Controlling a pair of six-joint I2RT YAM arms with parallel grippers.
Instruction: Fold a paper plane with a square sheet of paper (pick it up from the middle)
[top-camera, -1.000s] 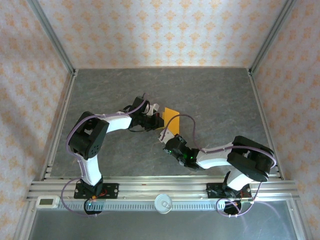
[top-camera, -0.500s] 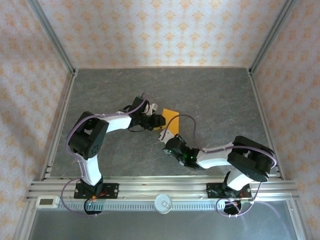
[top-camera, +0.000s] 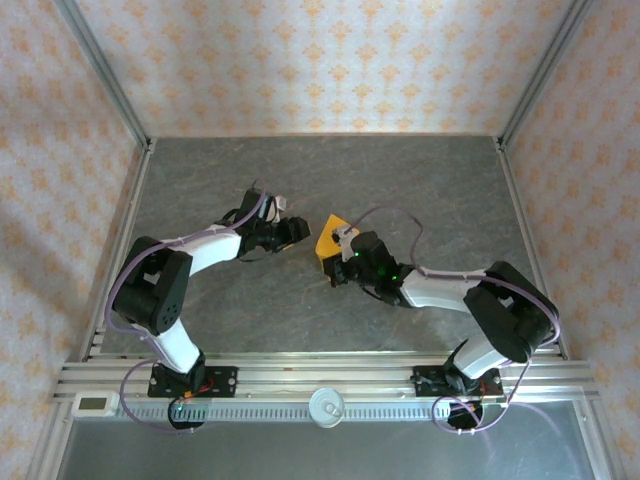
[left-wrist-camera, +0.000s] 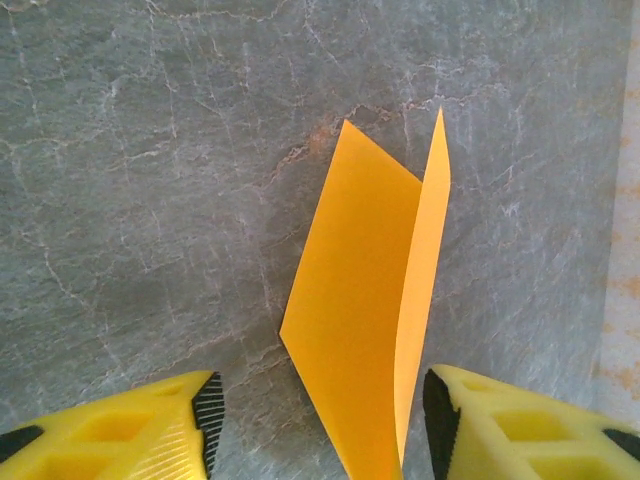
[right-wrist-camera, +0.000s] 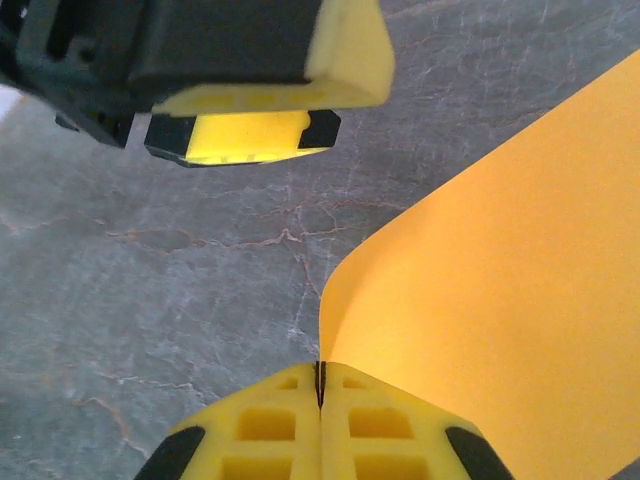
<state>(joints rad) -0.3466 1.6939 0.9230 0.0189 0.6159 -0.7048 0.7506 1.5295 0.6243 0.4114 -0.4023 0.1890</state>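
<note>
Locating the square sheet of paper (top-camera: 326, 238): where does it sit? (Operator)

Near the middle of the table (top-camera: 430, 185), between the two grippers. It is creased into a V and stands up off the surface. The right gripper (top-camera: 340, 250) is clamped on one end of it, fingers pressed together with no gap. (Technician)

And the left gripper (top-camera: 297, 231)? (Operator)

Jaws parted to a middling gap, gripping nothing. In its wrist view the sheet lies straight ahead, offset toward the right-hand finger. The crease runs away from the gripper, leaning slightly right, so the long axis lies nearly along the approach line, not across it. (Technician)

Which arm is nearer? (Operator)

The right — it is in contact. The left is close but apart in the top view. Judgement: if the left jaws advance and close, they would meet the two flaps from either side of the crease. (Technician)

What cannot be confirmed? (Operator)

The exact pinch point is covered by the right fingers. The sheet's near end is cut off at the bottom of the left wrist view, so whether it reaches between those fingertips cannot be told. Contact with the table is also unclear. (Technician)
</note>
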